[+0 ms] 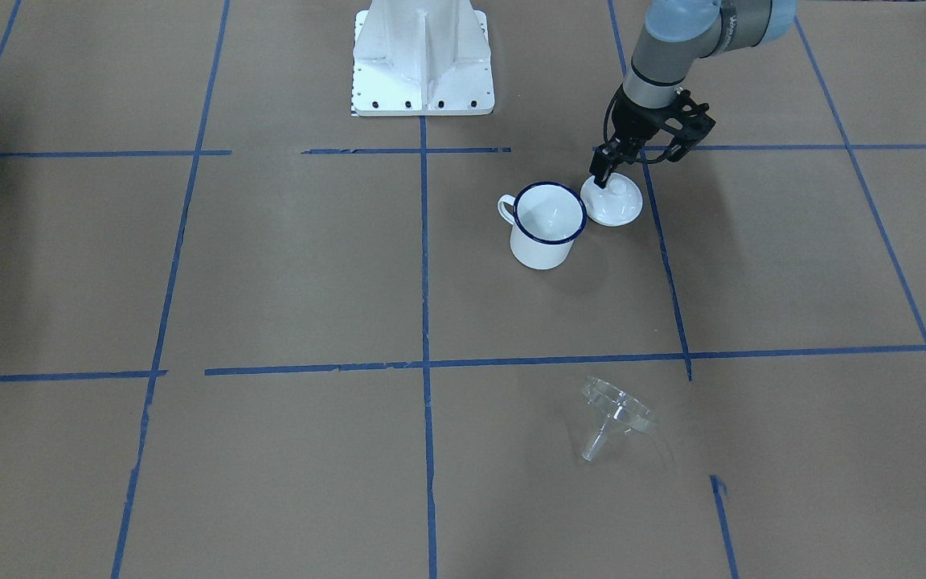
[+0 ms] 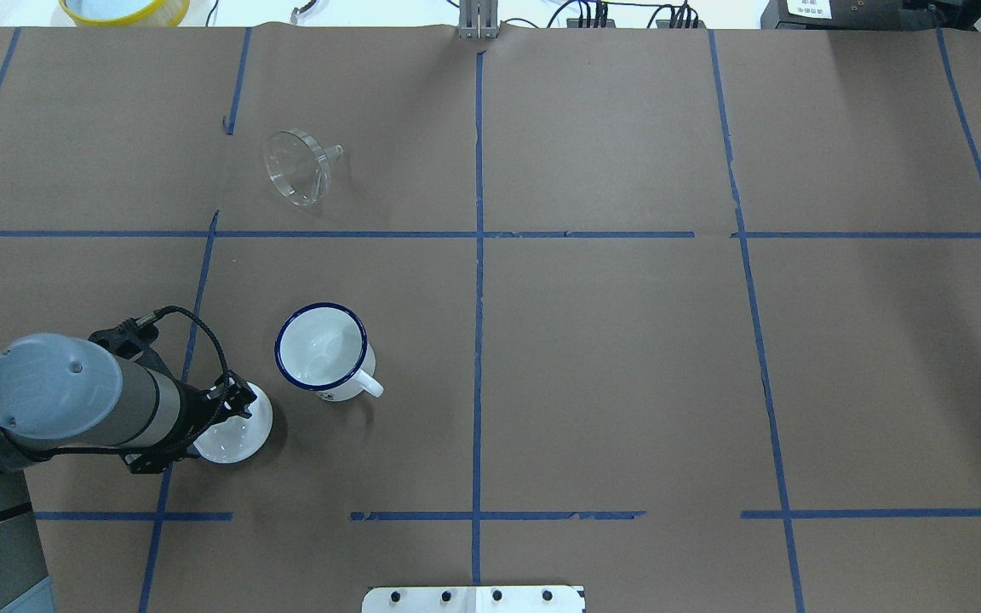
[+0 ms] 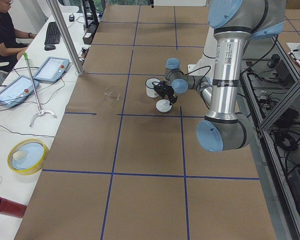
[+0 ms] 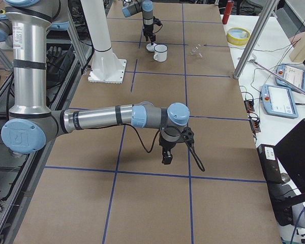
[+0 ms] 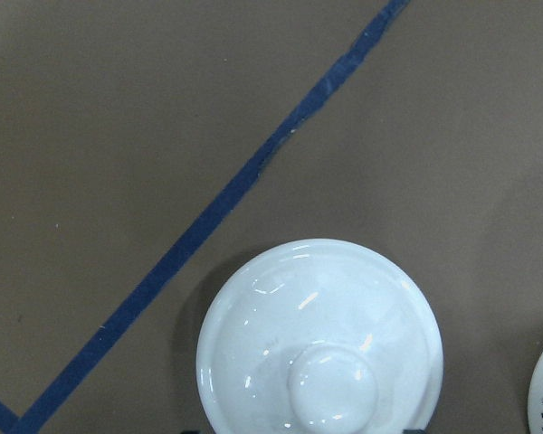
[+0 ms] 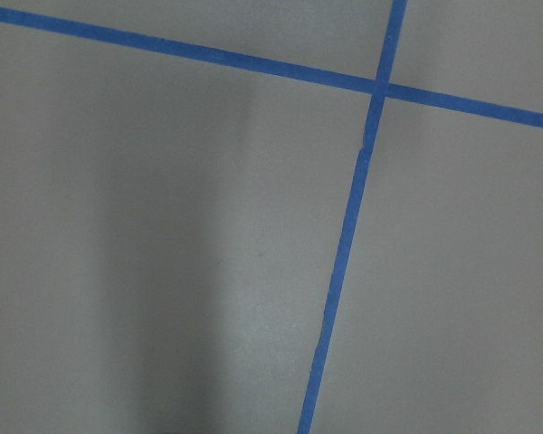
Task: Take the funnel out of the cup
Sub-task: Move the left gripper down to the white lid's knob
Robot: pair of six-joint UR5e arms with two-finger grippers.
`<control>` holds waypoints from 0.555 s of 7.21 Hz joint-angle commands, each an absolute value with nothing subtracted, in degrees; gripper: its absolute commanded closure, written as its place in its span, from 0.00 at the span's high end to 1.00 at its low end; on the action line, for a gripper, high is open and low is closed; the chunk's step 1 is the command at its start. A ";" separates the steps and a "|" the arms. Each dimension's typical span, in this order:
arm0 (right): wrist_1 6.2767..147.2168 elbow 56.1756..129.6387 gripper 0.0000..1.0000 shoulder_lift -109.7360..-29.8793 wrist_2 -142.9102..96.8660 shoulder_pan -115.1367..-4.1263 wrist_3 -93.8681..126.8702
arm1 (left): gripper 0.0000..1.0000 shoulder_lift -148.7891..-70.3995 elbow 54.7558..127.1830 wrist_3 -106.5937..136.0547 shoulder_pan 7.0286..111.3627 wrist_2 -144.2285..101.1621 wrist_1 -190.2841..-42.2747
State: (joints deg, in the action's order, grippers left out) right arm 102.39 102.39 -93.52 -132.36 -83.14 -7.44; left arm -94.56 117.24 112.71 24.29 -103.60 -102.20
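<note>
The clear funnel (image 1: 616, 414) lies on its side on the brown paper, far from the cup; it also shows in the overhead view (image 2: 296, 166). The white cup (image 1: 547, 221) with a dark blue rim stands upright and empty (image 2: 322, 349). My left gripper (image 1: 602, 175) hangs just above a white domed lid (image 1: 612, 201) beside the cup. Its jaws look open, with only dark slivers at the bottom edge of the left wrist view, either side of the lid (image 5: 321, 344). My right gripper (image 4: 166, 156) hovers low over bare table far from these; I cannot tell if it is open.
The robot base plate (image 1: 423, 60) stands at the table's near edge. Blue tape lines (image 2: 478, 255) cross the paper. A yellow dish (image 3: 27, 156) and operator tablets lie on the side bench beyond the table edge.
</note>
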 commanded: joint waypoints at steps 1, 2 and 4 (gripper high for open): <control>102.39 102.39 1.00 -93.52 -132.36 -83.14 -7.47 | 0.74 -95.10 116.28 111.88 24.52 -103.54 -102.22; 102.39 102.39 1.00 -93.52 -132.36 -83.14 -7.47 | 0.72 -95.10 116.28 111.80 24.78 -102.93 -102.22; 102.39 102.39 1.00 -93.52 -132.36 -83.14 -7.47 | 0.71 -95.27 116.28 109.86 25.66 -102.57 -102.22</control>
State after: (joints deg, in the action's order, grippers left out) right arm 102.39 102.39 -93.52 -132.36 -83.14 -7.43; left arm -95.14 116.37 110.57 25.15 -102.76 -102.22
